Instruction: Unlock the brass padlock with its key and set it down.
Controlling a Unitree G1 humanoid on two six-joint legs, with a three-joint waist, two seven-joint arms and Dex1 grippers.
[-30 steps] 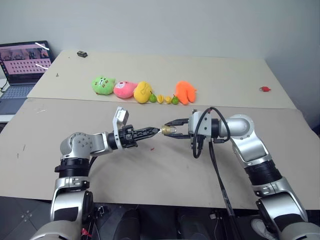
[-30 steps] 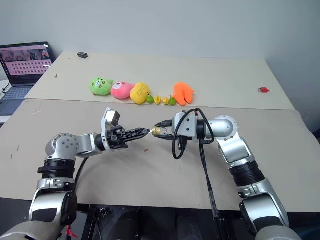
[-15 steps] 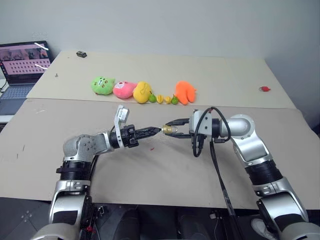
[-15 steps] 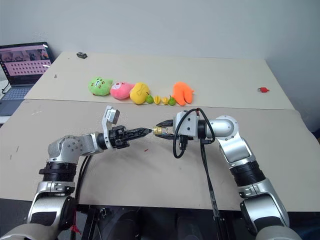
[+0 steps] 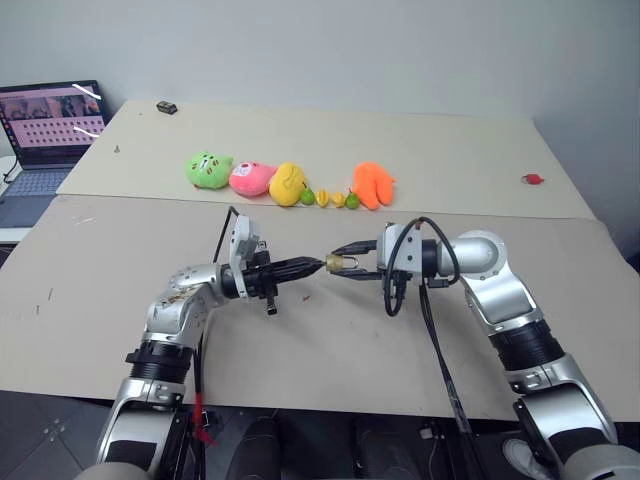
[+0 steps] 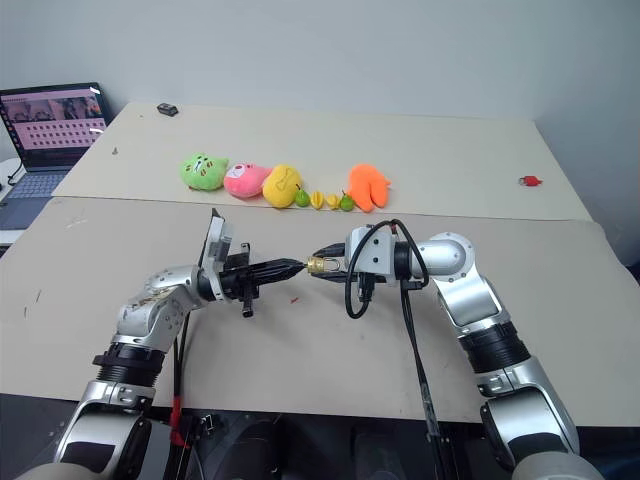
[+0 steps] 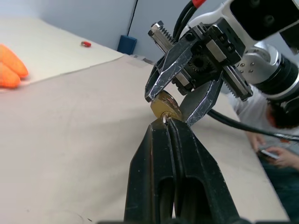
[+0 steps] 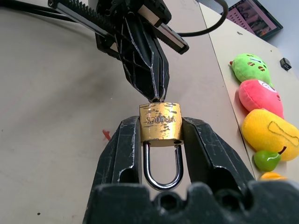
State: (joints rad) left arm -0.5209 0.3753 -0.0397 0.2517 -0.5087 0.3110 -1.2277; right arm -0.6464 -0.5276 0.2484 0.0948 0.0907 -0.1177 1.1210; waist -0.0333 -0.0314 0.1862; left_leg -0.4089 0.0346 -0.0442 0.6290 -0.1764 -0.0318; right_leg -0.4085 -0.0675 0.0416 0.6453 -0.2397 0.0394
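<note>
Brass padlock between right end effector fingers

Lab: paper-covered tables, laptop, plush toys.

Brass padlock: engraved brand word on body, seen upside down, letters not clearly legible.

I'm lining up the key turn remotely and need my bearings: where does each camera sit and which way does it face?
Left and right eye views: head, looking down over both arms; left hand meets the brass padlock in the right hand.
Left wrist view: along the left hand's shut fingers toward the padlock.
Right wrist view: along the right hand's fingers, gripping the padlock, facing the left hand.
All views share the padlock.
</note>
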